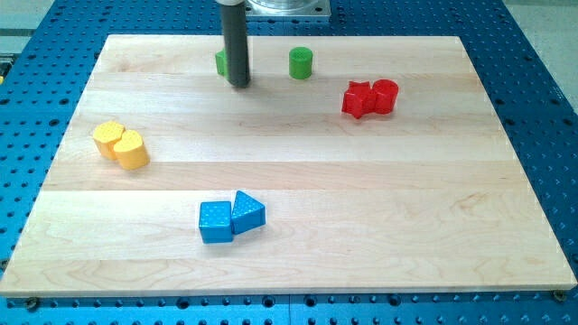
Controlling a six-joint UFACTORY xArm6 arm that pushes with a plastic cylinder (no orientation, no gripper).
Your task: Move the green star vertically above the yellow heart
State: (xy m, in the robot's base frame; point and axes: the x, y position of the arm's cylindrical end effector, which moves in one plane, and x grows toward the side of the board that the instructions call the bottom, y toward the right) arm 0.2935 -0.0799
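Observation:
My tip (pixel 239 85) rests on the board near the view's top, left of centre. A green block (pixel 219 62) sits just left of and behind the rod, which hides part of it; its shape cannot be made out. A second green block (pixel 301 63), which looks like a cylinder, stands to the rod's right. Two yellow blocks touch each other at the view's left: one (pixel 108 138) further up and left, and a rounded one (pixel 132 150), possibly the heart, lower and right. My tip is far above and right of the yellow pair.
A red star (pixel 358 100) and a red cylinder (pixel 386 95) touch at the upper right. A blue cube (pixel 215 222) and a blue triangular block (pixel 247 212) touch at the lower middle. The wooden board (pixel 361 208) lies on a blue perforated table.

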